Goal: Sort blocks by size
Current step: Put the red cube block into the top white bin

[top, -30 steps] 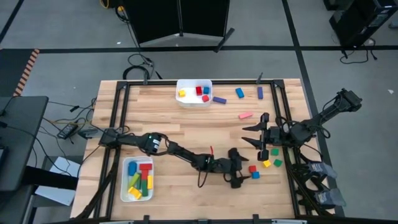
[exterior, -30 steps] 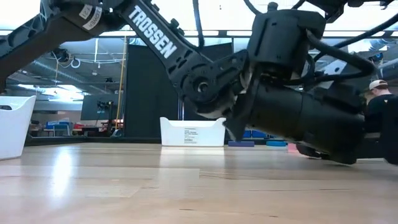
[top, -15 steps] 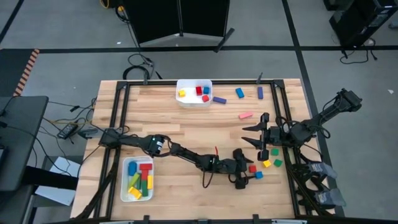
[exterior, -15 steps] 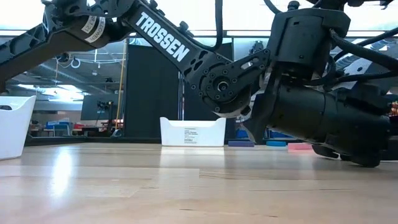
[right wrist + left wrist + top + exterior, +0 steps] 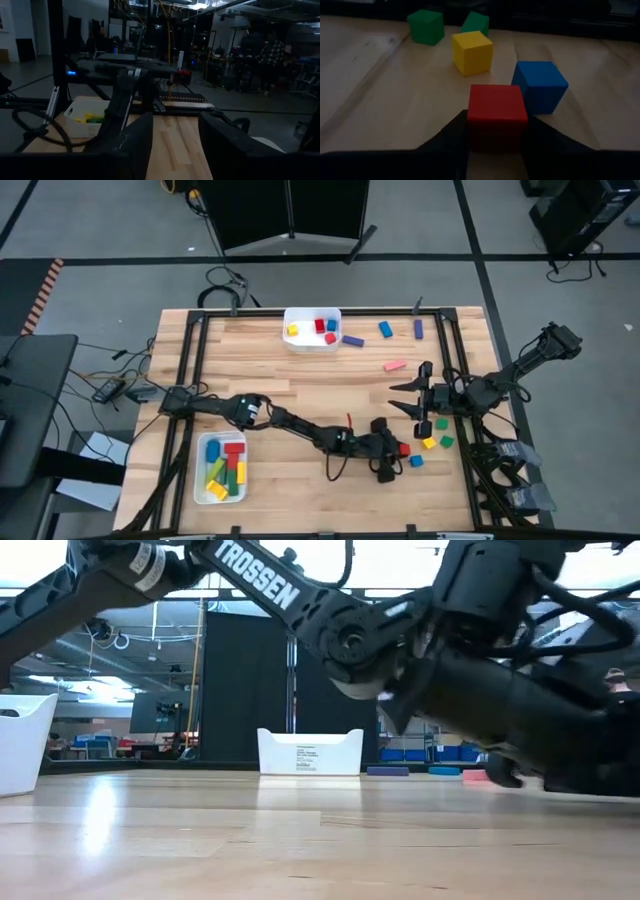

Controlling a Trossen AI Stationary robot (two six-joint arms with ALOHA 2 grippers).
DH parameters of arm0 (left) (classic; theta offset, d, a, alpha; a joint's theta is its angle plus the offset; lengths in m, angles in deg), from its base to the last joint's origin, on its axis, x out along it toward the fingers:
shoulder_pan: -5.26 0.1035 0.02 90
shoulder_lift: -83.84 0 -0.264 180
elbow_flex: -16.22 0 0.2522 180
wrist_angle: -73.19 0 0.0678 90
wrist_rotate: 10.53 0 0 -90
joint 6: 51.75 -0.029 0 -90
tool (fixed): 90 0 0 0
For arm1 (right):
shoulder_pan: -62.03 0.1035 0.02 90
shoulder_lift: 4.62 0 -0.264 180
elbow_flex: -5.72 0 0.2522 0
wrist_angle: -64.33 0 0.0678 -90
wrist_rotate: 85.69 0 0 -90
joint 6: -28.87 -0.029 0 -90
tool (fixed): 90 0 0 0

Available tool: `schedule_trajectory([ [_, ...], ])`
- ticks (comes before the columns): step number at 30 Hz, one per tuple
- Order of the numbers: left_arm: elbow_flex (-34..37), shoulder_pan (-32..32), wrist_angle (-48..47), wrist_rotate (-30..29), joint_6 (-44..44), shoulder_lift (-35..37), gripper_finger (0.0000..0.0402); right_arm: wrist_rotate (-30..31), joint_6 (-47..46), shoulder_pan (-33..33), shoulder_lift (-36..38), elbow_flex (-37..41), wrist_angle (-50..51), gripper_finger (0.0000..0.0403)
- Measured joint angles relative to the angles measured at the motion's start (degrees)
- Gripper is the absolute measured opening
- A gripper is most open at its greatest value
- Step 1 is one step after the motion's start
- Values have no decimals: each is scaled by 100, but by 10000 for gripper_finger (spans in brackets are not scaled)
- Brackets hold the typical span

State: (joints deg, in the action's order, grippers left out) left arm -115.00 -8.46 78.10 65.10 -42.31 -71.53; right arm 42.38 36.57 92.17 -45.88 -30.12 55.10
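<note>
The blocks are scattered near the table's right edge. A red cube (image 5: 403, 450) stands between the fingers of my left gripper (image 5: 397, 450), which is shut on it. In the left wrist view, a blue cube (image 5: 540, 86) stands close beside the red cube (image 5: 497, 107). A yellow cube (image 5: 472, 52) and two green cubes (image 5: 426, 26) (image 5: 476, 22) stand beyond them on the wood. My right gripper (image 5: 406, 400) hovers open above the right side of the table, with nothing between its fingers (image 5: 137, 142). My left gripper pinches the red cube by its two opposite side faces (image 5: 471, 131), one finger (image 5: 447, 142) on each. The fingers come low and nearly level from the table's left. The cube sits upright between them. The fingers hide whether its underside is on the wood.
A white tray (image 5: 312, 340) at the far edge holds yellow, red and blue cubes. A second white tray (image 5: 203, 470) at the near left holds longer bars. Purple (image 5: 352, 340) (image 5: 418, 329), blue (image 5: 385, 329) and pink (image 5: 395, 365) blocks lie loose at the far right.
My left gripper has moved a little toward the table's right edge, up to the red cube, which now stands between its fingers. In the low view the hand has tipped and shifted. The blue cube has shifted a little toward the table's right edge; the red cube and its other neighbours have about kept their places.
</note>
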Motion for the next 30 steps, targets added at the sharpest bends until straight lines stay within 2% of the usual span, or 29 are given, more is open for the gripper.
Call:
schedule_trajectory([
  [3, 694, 52, 216, -302, 12, 429, 140, -2, 41, 84, 1, 0, 28, 172],
  [8, 2770, 294, 1414, -999, 192, 1755, 140, -2, 247, 203, 3, 0, -79, 174],
  [12, 4380, 555, 1940, -1406, 357, 2872, 140, -2, 278, 189, 3, 0, -102, 169],
  [14, 4936, 678, 2079, -1630, 362, 3379, 140, -2, 268, 160, 3, 0, -96, 167],
  [20, 6144, 880, 2092, -2073, 291, 4792, 140, -2, 224, 152, -4, 0, -66, 163],
  [23, 6608, 1029, 2131, -2074, 284, 5448, 140, -2, 195, 142, -23, 0, -53, 162],
  [27, 7137, 1289, 2102, -1882, 278, 6087, 140, 22, 151, 6, -123, 0, -50, 164],
  [30, 7382, 1589, 2120, -1570, 213, 6377, 140, 302, 133, -211, -246, 0, -138, 163],
])
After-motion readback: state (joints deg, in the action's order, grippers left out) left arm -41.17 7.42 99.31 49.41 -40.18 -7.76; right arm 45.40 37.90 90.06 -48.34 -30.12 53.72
